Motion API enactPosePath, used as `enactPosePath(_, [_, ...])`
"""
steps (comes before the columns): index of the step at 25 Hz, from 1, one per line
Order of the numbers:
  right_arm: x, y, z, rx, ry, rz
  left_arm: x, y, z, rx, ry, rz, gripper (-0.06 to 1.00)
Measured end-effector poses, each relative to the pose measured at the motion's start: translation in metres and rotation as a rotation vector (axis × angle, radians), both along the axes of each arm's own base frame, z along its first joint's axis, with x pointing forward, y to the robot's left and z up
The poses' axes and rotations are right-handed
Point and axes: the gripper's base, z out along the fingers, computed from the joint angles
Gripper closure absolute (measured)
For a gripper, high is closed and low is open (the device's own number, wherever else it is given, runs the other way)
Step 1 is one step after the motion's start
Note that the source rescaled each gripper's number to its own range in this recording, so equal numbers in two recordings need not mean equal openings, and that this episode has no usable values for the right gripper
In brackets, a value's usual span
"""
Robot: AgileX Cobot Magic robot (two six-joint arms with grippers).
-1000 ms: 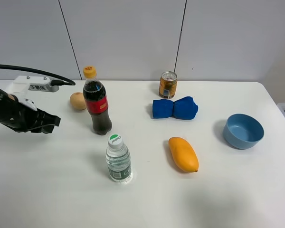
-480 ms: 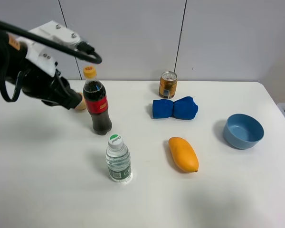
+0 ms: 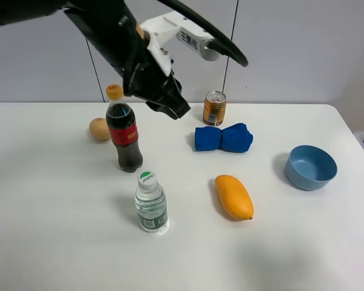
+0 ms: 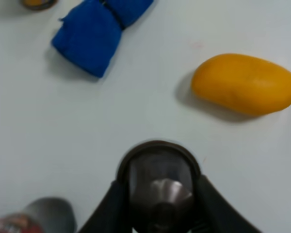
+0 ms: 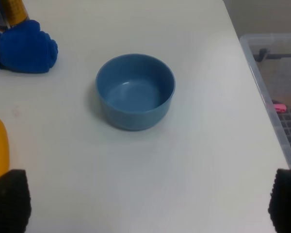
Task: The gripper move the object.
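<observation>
My left gripper (image 3: pixel 176 110) hangs in the air above the table, between the cola bottle (image 3: pixel 124 130) and the can (image 3: pixel 214 108). In the left wrist view its dark jaws (image 4: pixel 160 204) are shut on the tiny dark grey-brown round object (image 4: pixel 160 182), which has a lighter top. In the exterior view the object is hidden inside the jaws. Above it in the wrist view lie the blue cloth (image 4: pixel 99 31) and the mango (image 4: pixel 245 83). My right gripper (image 5: pixel 148 204) is open and empty, its black fingertips (image 5: pixel 8 200) wide apart, near the blue bowl (image 5: pixel 135 91). It is out of the exterior view.
On the white table stand the water bottle (image 3: pixel 150 203), a beige egg-like ball (image 3: pixel 99 128), the blue cloth (image 3: pixel 223 137), the mango (image 3: pixel 233 196) and the blue bowl (image 3: pixel 310 167). A clear plastic bin (image 5: pixel 276 73) sits beyond the table's right edge.
My left arm has risen from low at the table's left and swung right, over the cola bottle, toward the can. Nothing on the table has moved.
</observation>
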Motion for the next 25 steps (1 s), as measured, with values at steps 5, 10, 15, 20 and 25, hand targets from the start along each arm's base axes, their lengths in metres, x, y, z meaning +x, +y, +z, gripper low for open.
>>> enactPosePath(5, [0.000, 0.000, 0.000, 0.000, 0.000, 0.000, 0.022, -0.020, -0.042, 0.061, 0.071, -0.008, 0.94])
enactPosePath(10, [0.000, 0.000, 0.000, 0.000, 0.000, 0.000, 0.034, -0.027, -0.088, 0.154, 0.126, -0.022, 0.94])
enactPosePath(15, [0.000, 0.000, 0.000, 0.000, 0.000, 0.000, 0.045, -0.034, -0.131, 0.207, 0.147, -0.025, 0.94])
enactPosePath(20, [0.000, 0.000, 0.000, 0.000, 0.000, 0.000, 0.051, -0.039, -0.163, 0.222, 0.163, -0.022, 0.94])
enactPosePath(25, [0.000, 0.000, 0.000, 0.000, 0.000, 0.000, 0.055, -0.041, -0.187, 0.232, 0.163, -0.022, 0.94])
